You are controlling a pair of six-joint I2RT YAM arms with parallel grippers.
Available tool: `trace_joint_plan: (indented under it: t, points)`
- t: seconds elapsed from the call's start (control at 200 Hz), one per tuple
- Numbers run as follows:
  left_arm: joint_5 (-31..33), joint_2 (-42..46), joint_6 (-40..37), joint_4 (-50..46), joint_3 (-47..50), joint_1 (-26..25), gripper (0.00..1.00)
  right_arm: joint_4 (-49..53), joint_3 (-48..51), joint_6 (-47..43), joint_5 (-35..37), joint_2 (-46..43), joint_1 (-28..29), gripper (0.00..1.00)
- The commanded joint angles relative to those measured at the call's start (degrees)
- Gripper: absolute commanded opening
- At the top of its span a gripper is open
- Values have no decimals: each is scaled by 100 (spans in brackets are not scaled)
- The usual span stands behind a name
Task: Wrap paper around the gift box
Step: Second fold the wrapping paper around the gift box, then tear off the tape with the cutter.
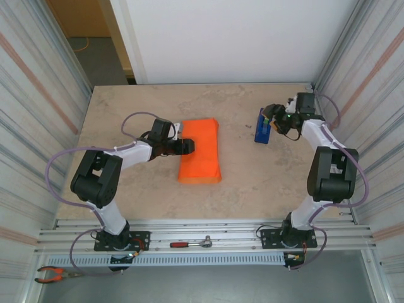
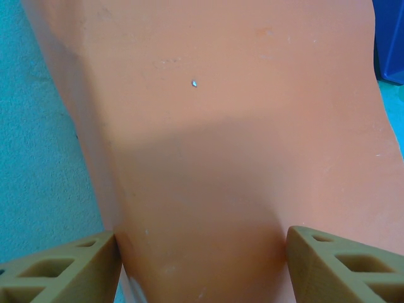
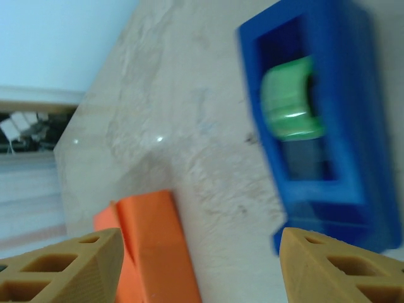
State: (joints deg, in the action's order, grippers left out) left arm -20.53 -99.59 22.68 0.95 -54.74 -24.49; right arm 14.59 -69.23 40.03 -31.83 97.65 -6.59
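Lying mid-table (image 1: pixel 252 183), gift box (image 1: pixel 201 151) under orange paper (image 2: pixel 240 126), left claw (image 1: pixel 186 146) at its left edge, fingers (image 2: pixel 57 271) spread astride the paper, gripping or not I cannot tell, right claw (image 1: pixel 273 118) gaping, empty, beside blue tape dispenser (image 1: pixel 262 128), bare table between.

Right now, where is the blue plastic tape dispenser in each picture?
Top external: the blue plastic tape dispenser is right of centre, in the far half.
Left wrist: it is in the top right corner.
Right wrist: it is in the upper right, with a green tape roll inside.
Shared landmark: the bright orange matte paper.
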Motion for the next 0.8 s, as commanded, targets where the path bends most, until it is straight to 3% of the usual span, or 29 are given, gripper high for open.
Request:
trace_joint_plan:
  t: [0.0, 0.291, 0.797]
  points:
    - [213, -428, -262, -759, 246, -111, 68, -149, 108, -22, -344, 147, -260, 62]
    - [233, -457, -281, -782, 236, -113, 67, -400, 192, -91, -624, 611, -427, 49]
    - [250, -417, -282, -811, 258, -117, 67, -440, 217, -206, -709, 1002, -233, 37]
